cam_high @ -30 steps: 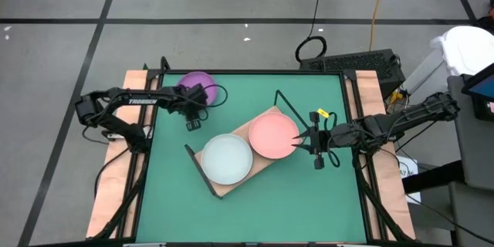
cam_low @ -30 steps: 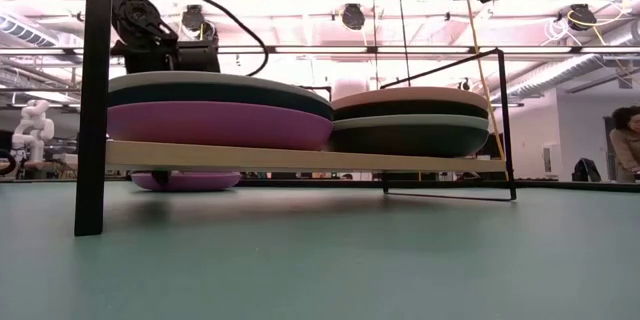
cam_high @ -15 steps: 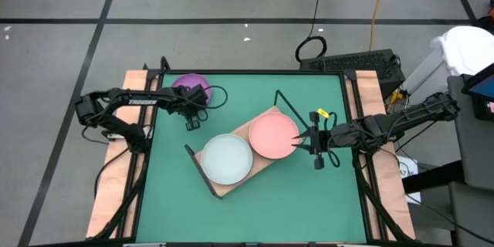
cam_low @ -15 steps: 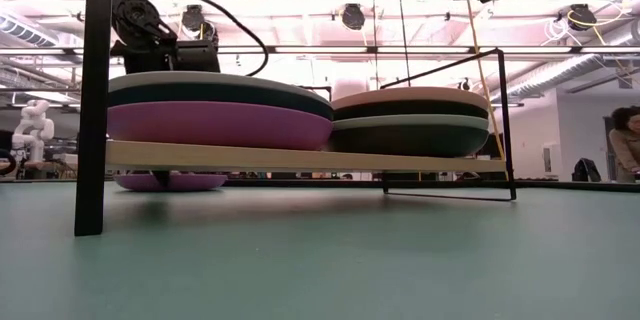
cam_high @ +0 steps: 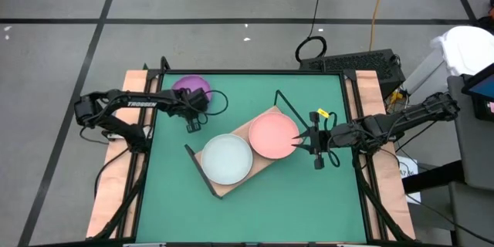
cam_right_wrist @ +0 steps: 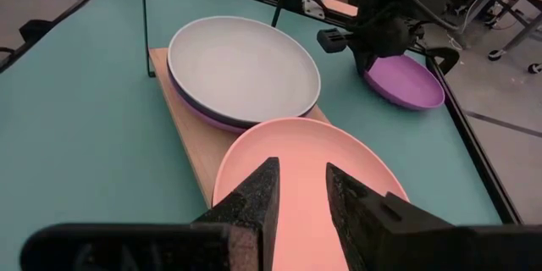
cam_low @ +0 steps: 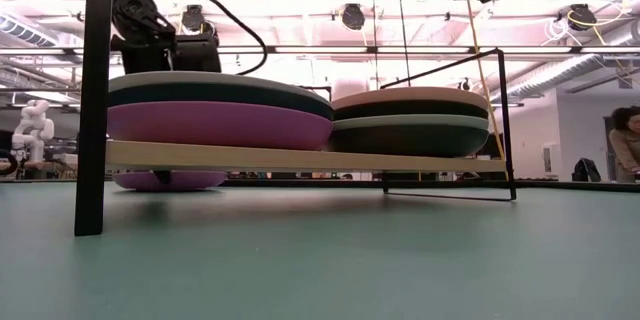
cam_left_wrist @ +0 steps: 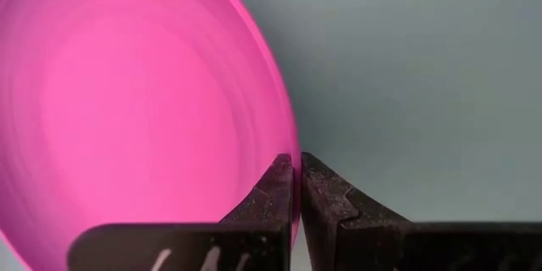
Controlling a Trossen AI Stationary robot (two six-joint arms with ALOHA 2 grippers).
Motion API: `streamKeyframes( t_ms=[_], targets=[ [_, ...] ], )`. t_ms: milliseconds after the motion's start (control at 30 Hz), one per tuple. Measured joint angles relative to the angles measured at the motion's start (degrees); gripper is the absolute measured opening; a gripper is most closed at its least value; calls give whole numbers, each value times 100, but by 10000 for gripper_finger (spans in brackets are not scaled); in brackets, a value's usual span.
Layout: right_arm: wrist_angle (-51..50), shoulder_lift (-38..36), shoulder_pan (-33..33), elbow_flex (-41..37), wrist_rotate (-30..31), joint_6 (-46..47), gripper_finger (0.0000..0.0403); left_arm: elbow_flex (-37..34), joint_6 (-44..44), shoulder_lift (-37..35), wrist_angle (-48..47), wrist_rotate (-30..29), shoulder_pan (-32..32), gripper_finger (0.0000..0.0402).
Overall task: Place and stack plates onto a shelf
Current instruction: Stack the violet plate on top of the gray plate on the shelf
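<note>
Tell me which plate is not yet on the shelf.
The purple plate at the table's far left corner. It lies on the green tabletop, with the left end effector shut on its rim. All other plates are stacked on the wooden shelf.

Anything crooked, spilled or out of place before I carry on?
Nothing spilled or damaged. The shelf sits diagonally on the table. One purple plate remains off it at the far left corner, its rim pinched in the left gripper.
</note>
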Motion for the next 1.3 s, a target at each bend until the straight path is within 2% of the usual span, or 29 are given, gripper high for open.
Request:
streamKeyframes(
  t_ms=[200,433,767,967,1300],
  targets=[
    [0,0,0,0,2,2,72,160,-155,-60,-171,-16,-87,10],
    [0,-2,0,0,10,-7,6,383,-181,-346,-282,-92,-121,10],
    [47,-2,2,0,22,12,1,1059,-187,-947,-859,-114,-287,10],
    [48,-2,2,0,22,6,1,1548,-161,-1039,-1179,-105,-733,10],
    [44,-2,2,0,22,0,1,2388,-1102,-1037,-1509,-87,-1715,10]
  ],
)
